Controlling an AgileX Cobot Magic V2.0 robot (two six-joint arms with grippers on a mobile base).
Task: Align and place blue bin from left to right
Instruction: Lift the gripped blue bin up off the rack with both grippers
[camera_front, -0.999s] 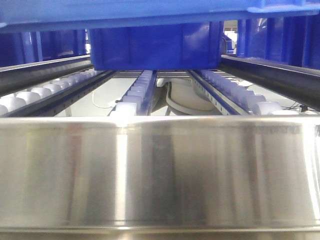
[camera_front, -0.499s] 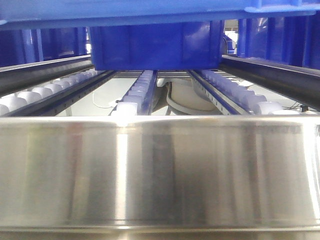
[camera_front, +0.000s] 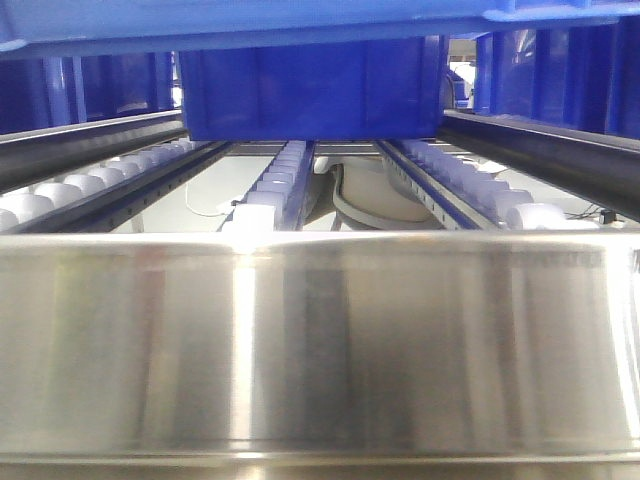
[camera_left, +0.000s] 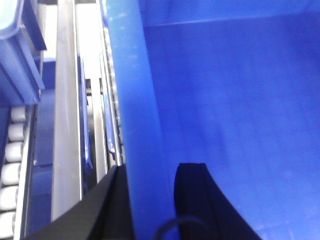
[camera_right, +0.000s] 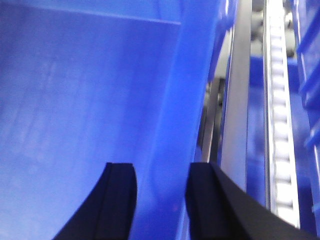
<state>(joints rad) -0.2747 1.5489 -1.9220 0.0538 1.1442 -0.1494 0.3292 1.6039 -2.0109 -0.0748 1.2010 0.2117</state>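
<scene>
The blue bin (camera_front: 300, 20) fills the top edge of the front view as a bright-blue rim close to the camera. In the left wrist view its thick left rim (camera_left: 132, 90) runs between my left gripper's (camera_left: 152, 187) black fingers, one inside the bin and one outside. The left gripper is shut on that rim. In the right wrist view my right gripper (camera_right: 160, 187) is shut on the bin's right rim (camera_right: 187, 90) in the same way. The smooth blue inside wall (camera_left: 235, 125) shows beyond the fingers.
Another blue bin (camera_front: 312, 95) sits farther back on the white roller tracks (camera_front: 270, 190). More blue bins stand at the left (camera_front: 60, 95) and right (camera_front: 560, 75). A shiny steel panel (camera_front: 320, 340) fills the foreground. Metal rails (camera_left: 65, 125) (camera_right: 237, 110) and rollers (camera_right: 280, 125) flank the held bin.
The held bin's rim has crept slightly upward at the top of the front view. The far bin and the tracks have not moved.
</scene>
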